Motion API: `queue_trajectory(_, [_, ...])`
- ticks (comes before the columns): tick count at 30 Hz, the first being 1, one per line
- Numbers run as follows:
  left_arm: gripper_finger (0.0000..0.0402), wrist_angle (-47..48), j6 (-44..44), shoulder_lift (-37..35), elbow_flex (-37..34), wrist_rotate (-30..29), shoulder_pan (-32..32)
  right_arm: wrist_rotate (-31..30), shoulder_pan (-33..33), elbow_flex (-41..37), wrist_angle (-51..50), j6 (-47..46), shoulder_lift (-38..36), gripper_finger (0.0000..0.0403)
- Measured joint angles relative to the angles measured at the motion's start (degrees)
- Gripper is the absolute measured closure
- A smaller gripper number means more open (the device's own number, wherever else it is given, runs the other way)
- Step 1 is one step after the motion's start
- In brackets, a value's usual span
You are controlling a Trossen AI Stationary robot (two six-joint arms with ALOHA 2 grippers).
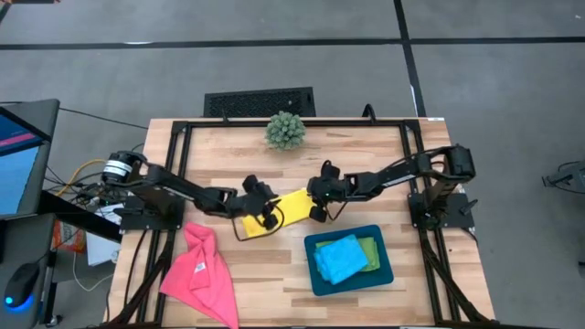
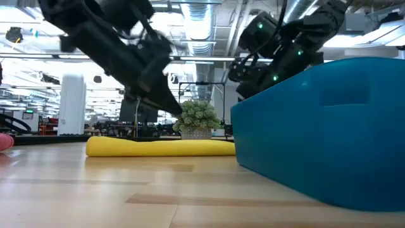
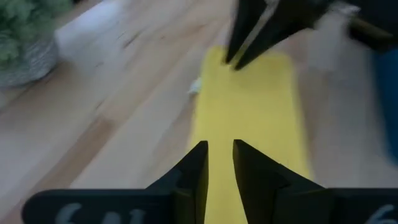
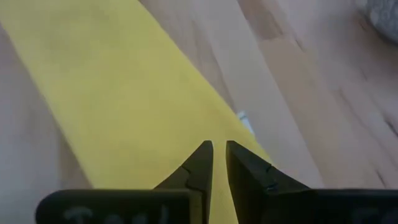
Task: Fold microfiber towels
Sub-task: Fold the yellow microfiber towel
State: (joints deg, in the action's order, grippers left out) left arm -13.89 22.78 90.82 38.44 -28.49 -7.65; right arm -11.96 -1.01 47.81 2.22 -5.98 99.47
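Observation:
A yellow towel [image 1: 285, 208] lies flat on the table's middle as a long folded strip [image 2: 161, 147]. My left gripper [image 1: 267, 217] hovers above the strip's middle. Its fingers [image 3: 220, 149] stand a narrow gap apart with nothing between them. My right gripper [image 1: 317, 212] hovers over the strip's right end [image 4: 124, 93], and its fingers [image 4: 219, 149] are also slightly apart and empty. A pink towel [image 1: 201, 274] lies crumpled at the near left. A blue towel [image 1: 340, 258] and a green one [image 1: 370, 249] lie in the teal tray [image 1: 311, 274].
A spiky green plant [image 1: 285, 131] in a small pot stands at the far middle of the table. The teal tray [image 2: 316, 126] sits near right, close beside the right gripper. Bare wood lies between the yellow strip and the near edge.

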Motion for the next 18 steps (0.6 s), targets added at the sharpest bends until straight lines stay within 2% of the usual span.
queue_trajectory(6, [0.0335,-1.98,-0.72,4.92,0.06,4.64,6.75,-0.08,-0.13,0.00,0.76,-0.93,4.03,0.0333])
queue_trajectory(10, [0.0335,-5.11,-0.72,9.32,0.13,13.01,9.04,-0.07,-0.20,0.08,0.94,-1.09,4.89,0.0333])
queue_trajectory(14, [0.0335,-6.21,0.76,12.66,0.18,13.58,9.65,-0.07,-0.23,0.06,0.37,-0.73,3.97,0.0333])
queue_trajectory(18, [0.0335,-6.48,1.93,13.12,0.26,12.71,9.67,-0.07,-0.24,0.06,-0.25,-0.15,1.13,0.0333])
